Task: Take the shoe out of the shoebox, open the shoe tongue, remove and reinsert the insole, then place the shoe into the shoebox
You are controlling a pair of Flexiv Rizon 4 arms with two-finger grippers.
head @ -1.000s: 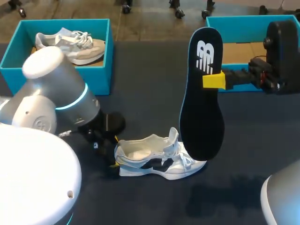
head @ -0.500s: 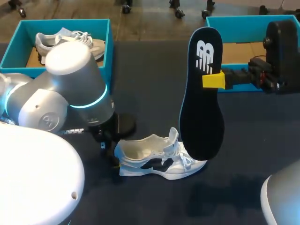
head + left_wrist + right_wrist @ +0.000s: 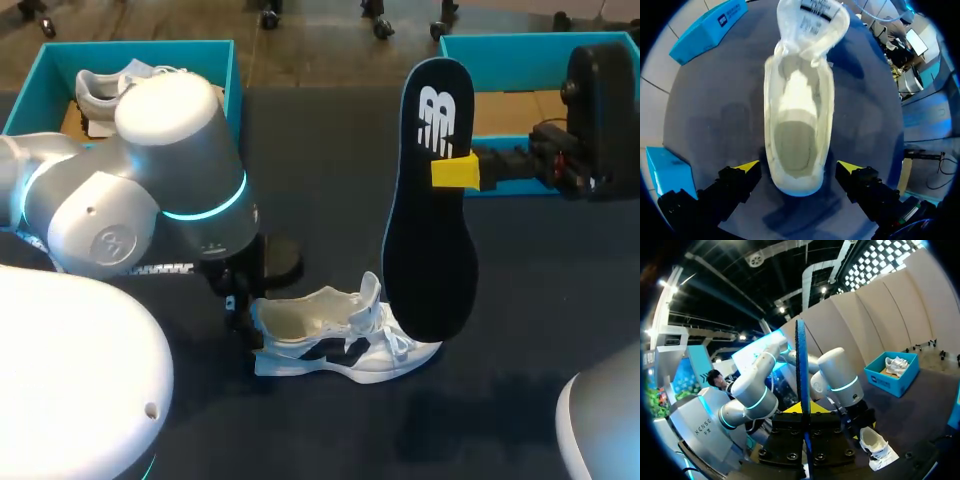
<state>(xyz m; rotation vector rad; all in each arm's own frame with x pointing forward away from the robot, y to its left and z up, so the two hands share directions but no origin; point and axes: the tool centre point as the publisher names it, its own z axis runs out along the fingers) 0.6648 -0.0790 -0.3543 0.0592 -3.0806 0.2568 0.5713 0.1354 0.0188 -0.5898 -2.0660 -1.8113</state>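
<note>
Leftward nothing stays put: over the last second the left arm shifts right, its gripper rising a little at the white shoe's heel, and its big joint now hides most of the second shoe (image 3: 100,90) in the left shoebox (image 3: 225,150). The right arm and the insole (image 3: 430,230) hold exactly as they were.

The shoe lies on the dark table (image 3: 320,150) on its sole, tongue pulled up, its opening bare. The left gripper (image 3: 797,170) sits at the heel with its fingers spread, one on each side, and appears not to touch it. The right gripper (image 3: 457,172) is clamped on the black insole near its logo end, holding it upright, edge-on to its own wrist camera. The insole's lower end hangs high above the table, well clear of the shoe. The right shoebox (image 3: 520,45) stands behind it.

Reinserting the insole looks like the step in hand. The risks as I judge them:
- The shoe is unheld, so a push from the insole could slide or tip it.
- The long, free end could catch on the tongue or laces and buckle.
- A grip this far from the leading end gives little control of it.
</note>
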